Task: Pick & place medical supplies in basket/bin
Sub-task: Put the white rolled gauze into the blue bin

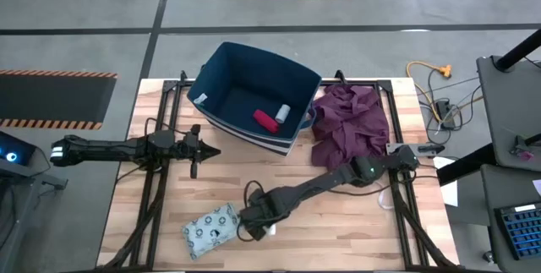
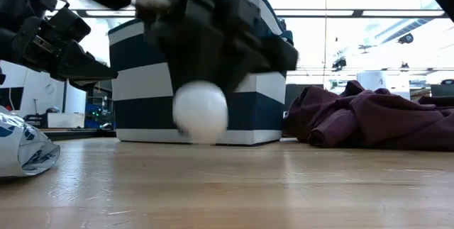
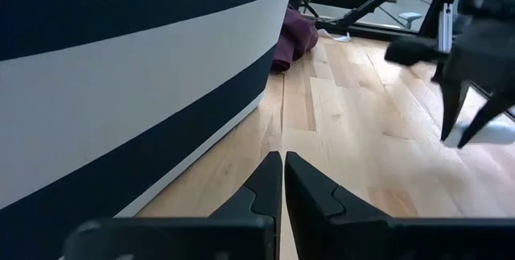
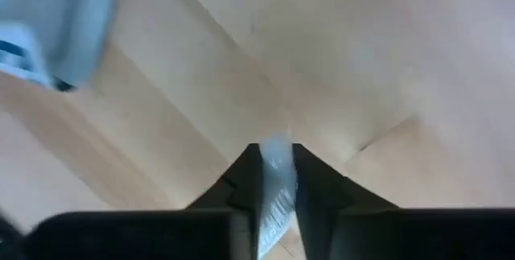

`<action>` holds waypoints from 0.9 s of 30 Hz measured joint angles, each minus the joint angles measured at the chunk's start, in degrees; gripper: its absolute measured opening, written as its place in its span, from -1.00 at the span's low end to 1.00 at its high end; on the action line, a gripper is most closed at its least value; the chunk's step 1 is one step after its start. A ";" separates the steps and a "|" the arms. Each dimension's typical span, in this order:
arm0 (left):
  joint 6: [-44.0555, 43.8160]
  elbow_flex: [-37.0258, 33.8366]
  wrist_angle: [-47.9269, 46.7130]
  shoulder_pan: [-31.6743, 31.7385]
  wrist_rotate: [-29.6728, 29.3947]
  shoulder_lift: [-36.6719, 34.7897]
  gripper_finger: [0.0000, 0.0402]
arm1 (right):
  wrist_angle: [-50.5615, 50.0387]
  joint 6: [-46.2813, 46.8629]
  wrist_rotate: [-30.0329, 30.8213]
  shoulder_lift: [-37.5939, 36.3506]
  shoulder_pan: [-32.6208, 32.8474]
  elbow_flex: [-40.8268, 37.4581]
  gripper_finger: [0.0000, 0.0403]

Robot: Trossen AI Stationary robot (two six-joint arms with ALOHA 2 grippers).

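Note:
The navy-blue tub (image 1: 221, 74) stands at the far middle of the table. The red roll (image 1: 265, 120) and the white round roll (image 1: 284, 112) lie on its floor. The patterned packet (image 1: 210, 229) lies flat near the near edge. My right gripper (image 1: 254, 225) is just right of the packet, shut on the short white stick (image 4: 274, 181). In the low view the stick shows as a blurred white round shape (image 2: 201, 112) under the right gripper (image 2: 206, 59). My left gripper (image 1: 205, 149) hovers shut in front of the tub's near wall, by its left end, touching nothing. My right gripper pinches the white stick (image 4: 276, 163) between its two fingers (image 4: 318, 183) from above, pointing down. The stick runs along the gap and its end pokes out past the fingertips. Whether its lower end touches the table, I cannot tell.
The maroon cloth (image 1: 351, 125) lies heaped right of the tub, at the table's far right. Bare wood (image 1: 338, 222) stretches between the tub and the near edge. Cables (image 1: 431, 87) lie off the table's right side.

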 joint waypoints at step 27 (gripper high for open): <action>-0.20 0.00 0.00 -0.02 0.07 -0.05 -1.00 | 6.17 -53.03 23.24 -32.65 -21.87 0.17 -0.79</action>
